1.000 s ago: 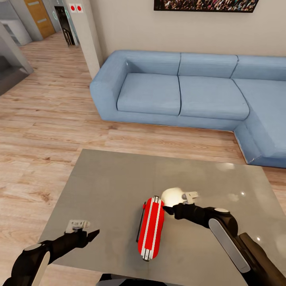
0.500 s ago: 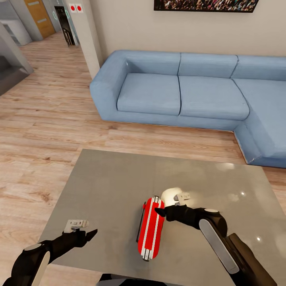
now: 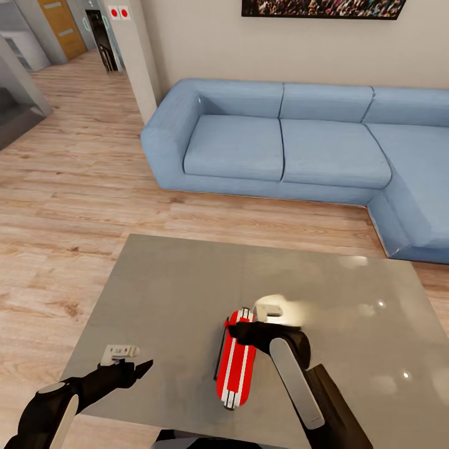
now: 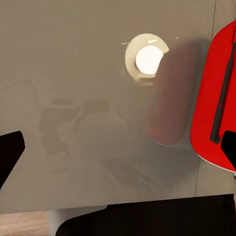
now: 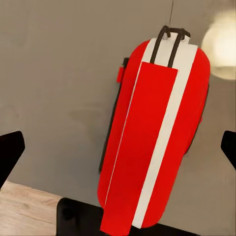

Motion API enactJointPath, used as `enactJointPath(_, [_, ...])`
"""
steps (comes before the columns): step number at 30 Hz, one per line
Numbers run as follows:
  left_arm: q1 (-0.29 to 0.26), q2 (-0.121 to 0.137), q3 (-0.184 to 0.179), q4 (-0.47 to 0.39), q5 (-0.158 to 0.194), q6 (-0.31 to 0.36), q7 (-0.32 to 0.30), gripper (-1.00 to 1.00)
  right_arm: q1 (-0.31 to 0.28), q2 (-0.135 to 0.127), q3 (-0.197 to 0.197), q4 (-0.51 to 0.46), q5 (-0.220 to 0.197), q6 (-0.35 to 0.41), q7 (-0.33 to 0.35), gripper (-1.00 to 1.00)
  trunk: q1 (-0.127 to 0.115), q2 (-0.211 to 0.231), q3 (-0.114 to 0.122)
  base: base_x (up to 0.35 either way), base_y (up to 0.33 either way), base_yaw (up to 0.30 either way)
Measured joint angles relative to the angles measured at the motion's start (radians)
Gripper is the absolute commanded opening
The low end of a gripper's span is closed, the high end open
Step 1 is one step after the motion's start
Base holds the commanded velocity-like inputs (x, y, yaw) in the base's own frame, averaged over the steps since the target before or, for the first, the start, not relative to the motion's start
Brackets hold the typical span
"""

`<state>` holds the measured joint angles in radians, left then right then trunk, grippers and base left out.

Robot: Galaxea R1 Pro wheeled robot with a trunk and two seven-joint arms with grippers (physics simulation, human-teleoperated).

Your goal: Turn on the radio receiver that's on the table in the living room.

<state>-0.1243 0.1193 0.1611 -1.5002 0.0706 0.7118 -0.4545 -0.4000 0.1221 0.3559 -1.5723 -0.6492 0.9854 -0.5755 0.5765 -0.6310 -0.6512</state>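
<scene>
progress was partial: my right pincer (image 3: 240, 328), spread wide and empty, hung over the radio receiver (image 3: 237, 363) near the surface's (image 3: 168, 280) front edge; switching remained.

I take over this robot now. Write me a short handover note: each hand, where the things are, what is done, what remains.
Right hand: open, holding nothing, above the far end of the radio receiver; the wrist view looks straight down on its striped edge.
Left hand: open and empty, low over the table near its front left edge.
Radio: on the table, standing on a narrow edge, close to the robot.
Done: the approach. No sign shows that the radio is on.
Left: press its switch; I cannot tell where it is.
</scene>
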Motion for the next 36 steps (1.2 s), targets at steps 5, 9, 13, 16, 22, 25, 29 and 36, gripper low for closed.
enactJointPath(5, [0.000, 0.000, 0.000, 0.000, 0.000, 0.000, 0.000, 1.00, -0.001, 0.048, 0.000, 0.000, 0.000, 0.000, -0.097, 1.00, 0.000, 0.000, 0.000, 0.000, 0.000, 0.000])
enactJointPath(9, [0.000, 0.000, 0.000, 0.000, 0.000, 0.000, 0.000, 1.00, -0.002, 0.052, 0.000, 0.000, 0.001, -0.001, -0.160, 1.00, 0.000, 0.000, 0.000, 0.000, 0.000, 0.000])
enactJointPath(13, [0.000, -0.001, 0.000, 0.000, 0.000, 0.000, 0.000, 1.00, -0.003, 0.052, 0.000, 0.001, 0.000, -0.001, -0.186, 1.00, 0.000, 0.000, 0.000, 0.000, 0.000, 0.000])
enactJointPath(16, [0.000, -0.001, 0.000, 0.000, 0.000, 0.000, 0.000, 1.00, -0.003, 0.052, 0.001, 0.002, 0.000, -0.001, -0.192, 1.00, 0.000, 0.000, 0.000, 0.000, 0.000, 0.000])
enactJointPath(22, [0.000, -0.001, 0.000, 0.000, -0.001, 0.000, 0.000, 1.00, -0.003, 0.052, 0.002, 0.003, -0.001, -0.001, -0.208, 1.00, 0.000, 0.000, 0.000, 0.000, 0.000, 0.000])
enactJointPath(25, [0.000, -0.001, 0.000, 0.000, -0.001, 0.000, 0.000, 1.00, -0.003, 0.052, 0.025, 0.003, -0.003, 0.001, -0.210, 1.00, 0.000, 0.000, 0.000, 0.000, 0.000, 0.000])
enactJointPath(29, [0.000, -0.001, 0.000, 0.000, -0.001, 0.000, 0.000, 1.00, -0.003, 0.052, 0.041, 0.003, -0.004, 0.002, -0.211, 1.00, 0.000, 0.000, 0.000, 0.000, 0.000, 0.000])
enactJointPath(36, [0.000, -0.001, 0.000, 0.000, -0.002, 0.000, 0.000, 1.00, -0.003, 0.052, 0.049, 0.007, -0.004, 0.001, -0.213, 1.00, 0.000, 0.000, 0.000, 0.000, 0.000, 0.000])
